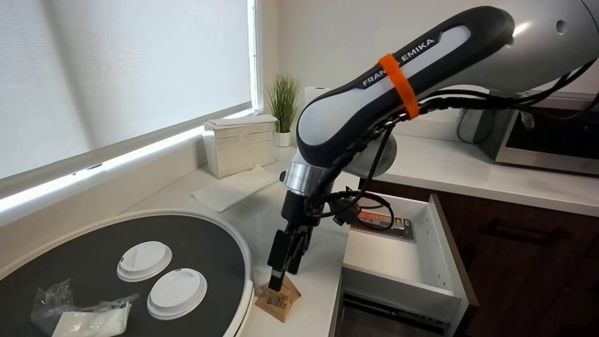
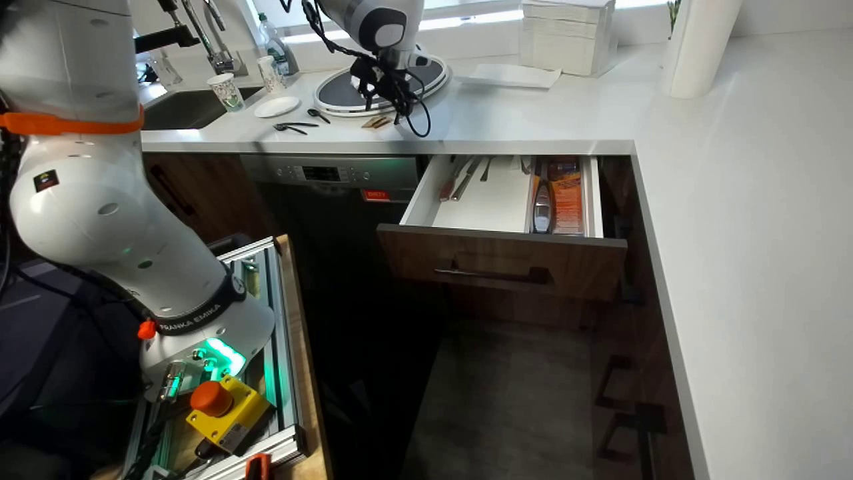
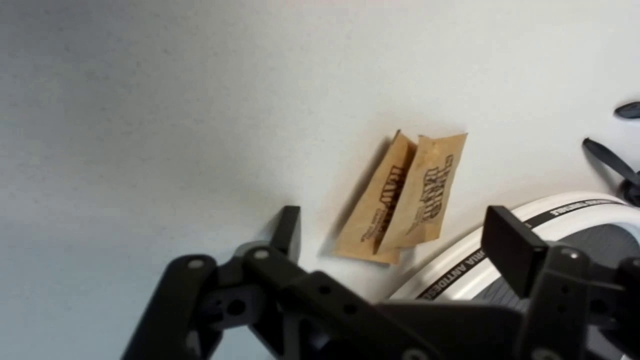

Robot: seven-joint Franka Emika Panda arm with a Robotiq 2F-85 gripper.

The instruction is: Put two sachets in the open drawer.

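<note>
White table point(image 3: 165, 125) fills most of my wrist view, and over it I have the hand point(image 3: 395, 225) pointed down, its jaws standing wide apart. Framed between them, one sachet point(image 3: 426, 192) lies partly over another sachet point(image 3: 377, 207), both resting on the table; I can't judge from here whether the jaws touch either one. Just beside the pair curves the pale rim of a round tray point(image 3: 452, 272), with two white lids point(image 1: 178, 292) sitting on its dark surface. Lower, under the table's edge, the drawer point(image 2: 493, 200) hangs pulled out, cutlery point(image 2: 467, 179) in its wider compartment, an orange package point(image 2: 568, 208) in the narrower. Further off, a stack of white paper point(image 1: 243, 150) stands near a potted plant point(image 1: 283, 100) by the window blind point(image 1: 126, 70)
</note>
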